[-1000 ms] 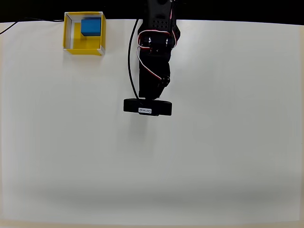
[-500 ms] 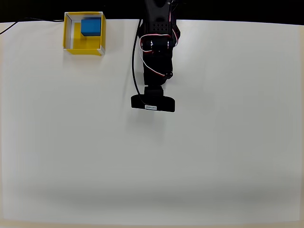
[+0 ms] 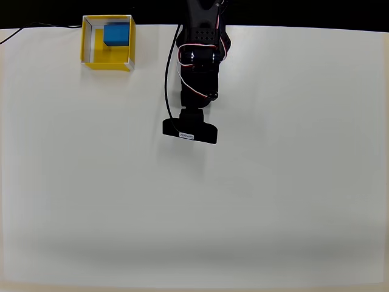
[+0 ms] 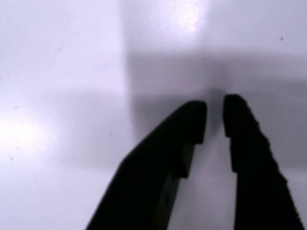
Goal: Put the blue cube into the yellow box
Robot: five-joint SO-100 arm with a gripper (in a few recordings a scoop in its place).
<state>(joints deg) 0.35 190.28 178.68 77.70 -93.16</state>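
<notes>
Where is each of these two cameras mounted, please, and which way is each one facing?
Overhead view: fixed above, looking straight down on the white table, the yellow box holding the blue cube, and the black arm.
Wrist view: rides on the arm, looking along the dark gripper at bare table; its jaws stand slightly apart, holding nothing.
Shared: the white table surface and the robot's arm.

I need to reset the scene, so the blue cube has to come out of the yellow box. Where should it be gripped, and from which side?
Probably from straight above, on the blue cube's left and near faces. It sits in the yellow box's far right corner in the overhead view, so those two faces have room; the others seem close to the walls.
</notes>
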